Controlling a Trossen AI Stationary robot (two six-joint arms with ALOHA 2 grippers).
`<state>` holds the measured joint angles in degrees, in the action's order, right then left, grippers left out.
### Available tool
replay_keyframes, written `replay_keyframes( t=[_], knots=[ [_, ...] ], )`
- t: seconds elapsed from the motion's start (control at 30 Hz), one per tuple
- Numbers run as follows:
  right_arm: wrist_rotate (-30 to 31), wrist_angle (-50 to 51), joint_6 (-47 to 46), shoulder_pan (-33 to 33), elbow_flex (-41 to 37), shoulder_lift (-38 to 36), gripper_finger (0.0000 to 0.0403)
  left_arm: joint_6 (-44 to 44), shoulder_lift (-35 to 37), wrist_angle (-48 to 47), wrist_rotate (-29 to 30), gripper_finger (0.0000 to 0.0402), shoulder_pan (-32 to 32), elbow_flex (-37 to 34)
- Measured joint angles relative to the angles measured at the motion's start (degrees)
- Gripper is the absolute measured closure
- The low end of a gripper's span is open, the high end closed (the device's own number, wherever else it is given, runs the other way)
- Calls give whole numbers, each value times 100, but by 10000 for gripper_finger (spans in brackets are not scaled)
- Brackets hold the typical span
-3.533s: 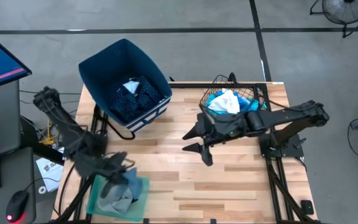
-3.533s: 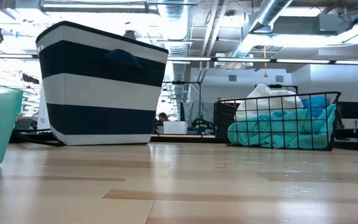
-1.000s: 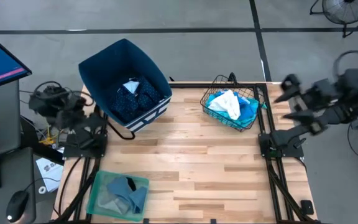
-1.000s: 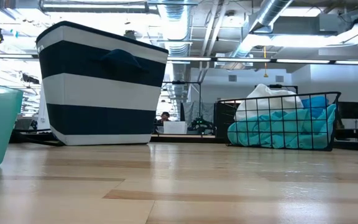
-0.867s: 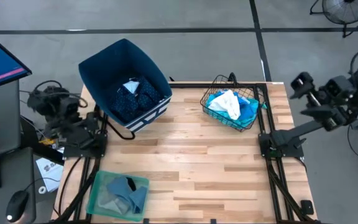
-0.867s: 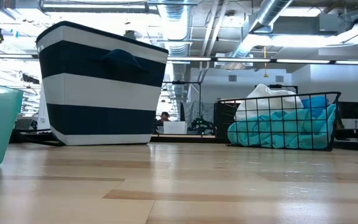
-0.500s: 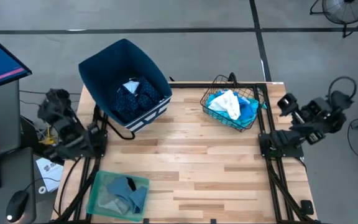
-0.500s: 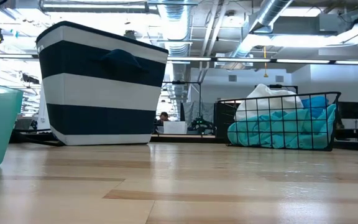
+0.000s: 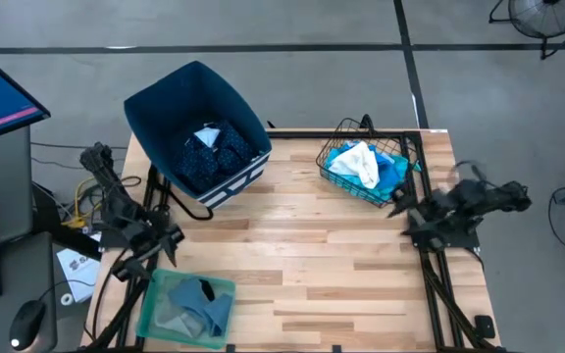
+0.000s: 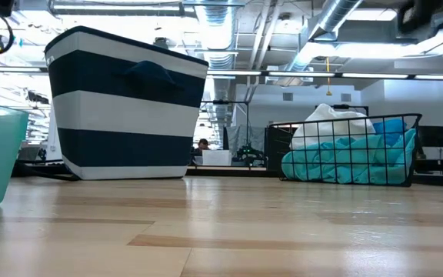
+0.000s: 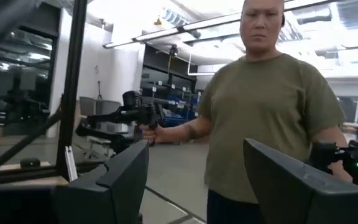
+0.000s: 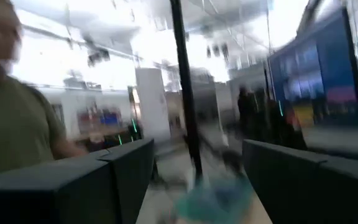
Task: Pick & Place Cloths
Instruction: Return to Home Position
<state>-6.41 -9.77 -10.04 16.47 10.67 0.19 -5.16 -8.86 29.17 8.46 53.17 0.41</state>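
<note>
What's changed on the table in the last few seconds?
The left gripper pulled back from above the green tray to the table's left edge; the right gripper withdrew from mid-table to the right edge. Both open, empty. Blue bin, wire basket and tray stayed put.

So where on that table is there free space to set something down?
The wide bare wood between the green tray, the blue bin and the wire basket is free. Crowded: the left edge, where the left gripper hangs by the tray, and the right gripper beside the basket.
</note>
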Motion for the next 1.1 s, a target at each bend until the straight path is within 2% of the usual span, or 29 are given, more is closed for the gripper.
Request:
replay_keyframes(
  t=[0.23,0.53,0.87,1.1],
  knots=[
    [-338,-262,318,-54,-1023,11,165,221,8,-115,-433,160,4,-3],
    [-329,15,943,-216,-1025,37,165,221,-62,-203,-432,160,4,-3],
    [-294,58,264,-278,-1029,39,165,173,-62,-177,-426,160,4,-3],
    [-294,60,246,-275,-1031,39,165,173,-62,-173,-425,160,4,-3]
  ],
)
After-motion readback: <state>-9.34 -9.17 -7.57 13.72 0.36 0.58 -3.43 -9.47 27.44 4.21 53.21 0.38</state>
